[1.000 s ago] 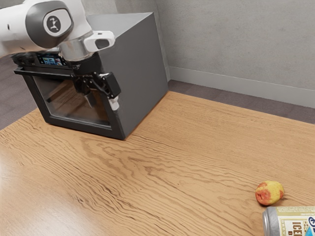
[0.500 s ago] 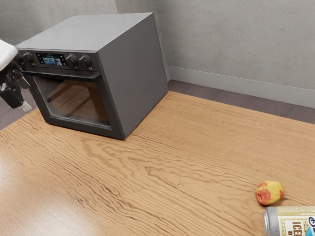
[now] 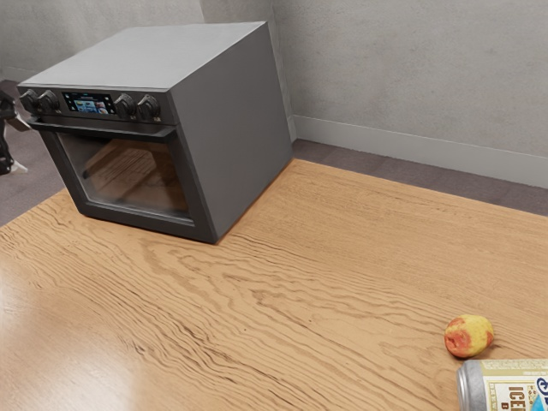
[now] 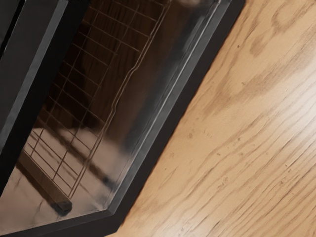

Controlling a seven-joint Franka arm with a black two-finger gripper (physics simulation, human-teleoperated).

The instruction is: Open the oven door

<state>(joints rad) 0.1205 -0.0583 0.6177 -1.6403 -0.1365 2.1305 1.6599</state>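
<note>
At the exterior view's left edge my gripper (image 3: 7,161) is partly cut off, apart from the oven and beyond its far front corner; how its fingers stand is not clear there. The dark grey oven (image 3: 231,128) stands on the table with its door (image 3: 128,175) closed. A black bar handle (image 3: 107,130) runs along the door's top. From my hand, the wrist view looks onto the door's glass (image 4: 98,98), with a wire rack behind it and the dark handle (image 4: 32,98) beside it.
The wooden table (image 3: 282,282) spreads out before the oven. A red and yellow fruit (image 3: 468,336) and a can lying on its side (image 3: 505,385) are at the exterior view's lower right. A grey wall (image 3: 411,77) rises behind.
My arm has swung from in front of the oven toward the exterior view's left, almost out of that picture. The oven door has stayed closed; the fruit and can have not moved.
</note>
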